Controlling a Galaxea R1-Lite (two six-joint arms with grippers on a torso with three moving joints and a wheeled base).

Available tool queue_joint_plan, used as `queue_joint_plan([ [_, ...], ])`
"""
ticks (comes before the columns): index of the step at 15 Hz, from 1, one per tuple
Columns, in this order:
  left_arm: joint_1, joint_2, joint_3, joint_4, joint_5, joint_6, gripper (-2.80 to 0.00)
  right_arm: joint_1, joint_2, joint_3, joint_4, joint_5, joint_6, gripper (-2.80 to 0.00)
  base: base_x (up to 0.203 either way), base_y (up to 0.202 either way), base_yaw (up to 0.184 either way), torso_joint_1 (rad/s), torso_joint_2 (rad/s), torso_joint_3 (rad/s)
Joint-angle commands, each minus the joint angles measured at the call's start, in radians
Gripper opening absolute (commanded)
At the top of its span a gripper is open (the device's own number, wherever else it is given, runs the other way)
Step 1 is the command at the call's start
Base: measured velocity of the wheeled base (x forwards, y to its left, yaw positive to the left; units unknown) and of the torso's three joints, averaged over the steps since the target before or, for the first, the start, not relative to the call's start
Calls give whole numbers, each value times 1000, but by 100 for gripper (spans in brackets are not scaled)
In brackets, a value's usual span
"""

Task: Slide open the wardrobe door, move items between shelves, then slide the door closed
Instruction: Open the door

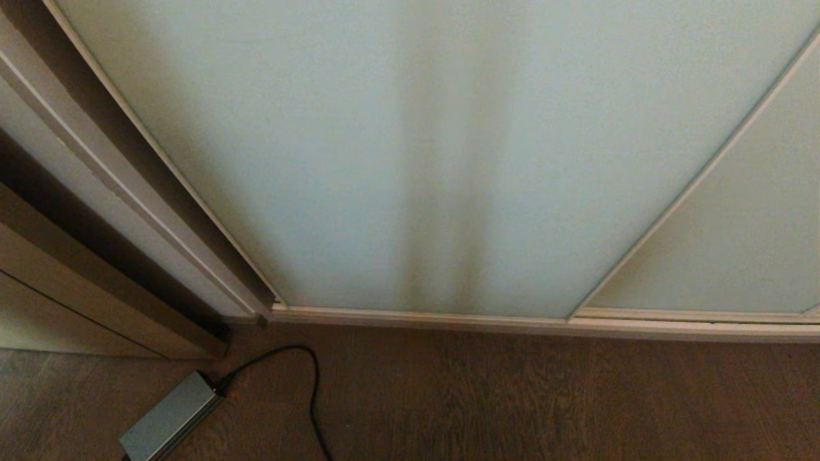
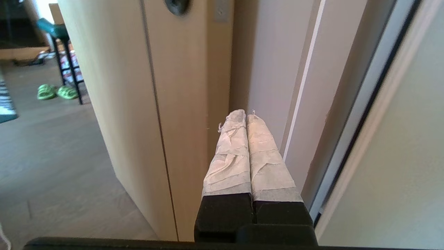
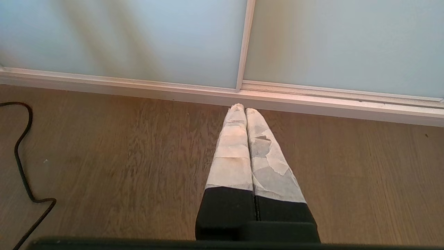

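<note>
The sliding wardrobe door (image 1: 397,160), frosted pale blue-green glass in a slim off-white frame, fills the head view from ten to two o'clock and stands fully across its opening, its bottom rail meeting the wooden floor (image 1: 512,397). A second glass panel (image 1: 737,243) sits at three o'clock. A grey power brick (image 1: 168,419) with a black cable (image 1: 307,378) lies at seven o'clock. The left gripper (image 2: 246,113) has its taped fingers pressed together, holding nothing, pointing at the beige wooden side frame (image 2: 180,104). The right gripper (image 3: 241,107), likewise closed and empty, hangs over the floor near the door's rail.
</note>
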Motion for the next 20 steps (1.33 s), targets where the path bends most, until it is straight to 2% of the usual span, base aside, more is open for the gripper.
queue_joint_plan([
  [1, 1, 161, -62, -29, 17, -2, -280, 0, -2, 0, 1, 0, -1, -280, 0, 0, 0, 0, 0, 0],
  [4, 1, 270, -145, -66, 8, -4, -280, 0, -2, 1, 0, 0, 0, -280, 0, 0, 0, 0, 0, 0],
  [6, 2, 324, -187, -70, -42, -9, -280, 0, -2, 0, 0, 0, 0, -280, 0, 0, 0, 0, 0, 0],
  [9, 3, 398, -269, -71, -82, -10, -280, 0, -2, 0, 0, 0, 0, -280, 0, 0, 0, 0, 0, 0],
  [14, 61, 546, -485, -58, -98, -6, -280, 0, -2, 0, -1, 0, 0, -280, 0, 0, 0, 0, 0, 0],
  [20, 65, 614, -510, -60, -247, -9, -280, 0, -2, 0, -1, 0, 1, -280, 0, 0, 0, 0, 0, 0],
])
